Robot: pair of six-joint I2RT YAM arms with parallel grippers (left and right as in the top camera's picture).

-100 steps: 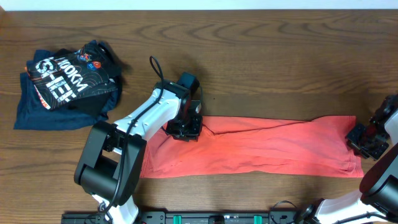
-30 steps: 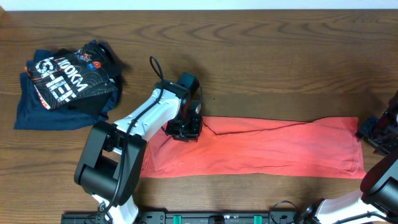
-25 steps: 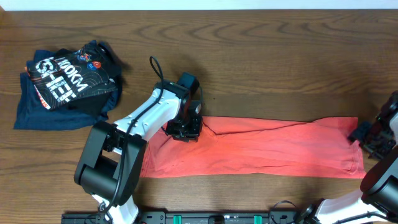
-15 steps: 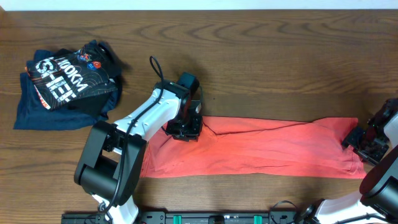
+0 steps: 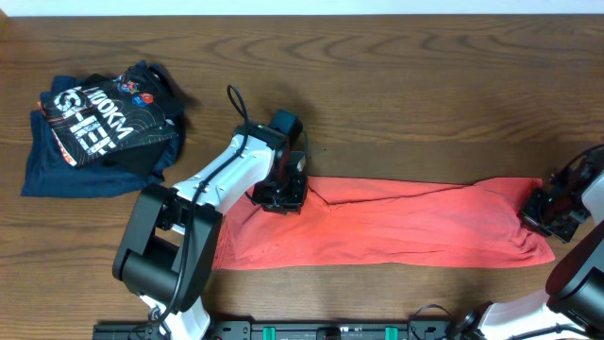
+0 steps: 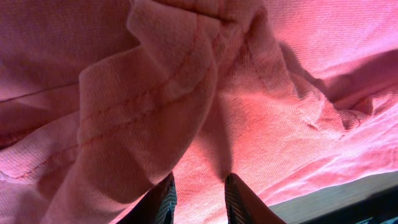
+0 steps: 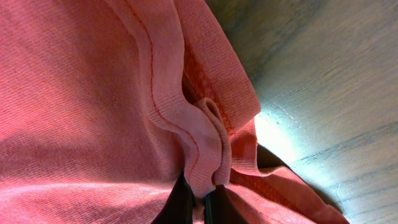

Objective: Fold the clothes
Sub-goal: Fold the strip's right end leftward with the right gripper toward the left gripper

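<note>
Overhead, the coral-red shirt (image 5: 396,222) is seen stretched into a long flat band across the bench (image 5: 406,85), well apart from the navy garments (image 5: 99,127) heaped at the far left. Its upper left corner lies under the left end effector (image 5: 279,196), whose arm is reached forward and angled down, the narrowly set fingers (image 6: 165,196) part open and empty. Its right end is gathered at the right end effector (image 5: 547,210), lowered to the bench, where a hem fold is pinched between tightly closed fingers (image 7: 178,202).

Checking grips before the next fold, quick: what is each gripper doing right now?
Left gripper: part open and empty above the red shirt.
Right gripper: closed on the shirt's hem at its far end.
</note>
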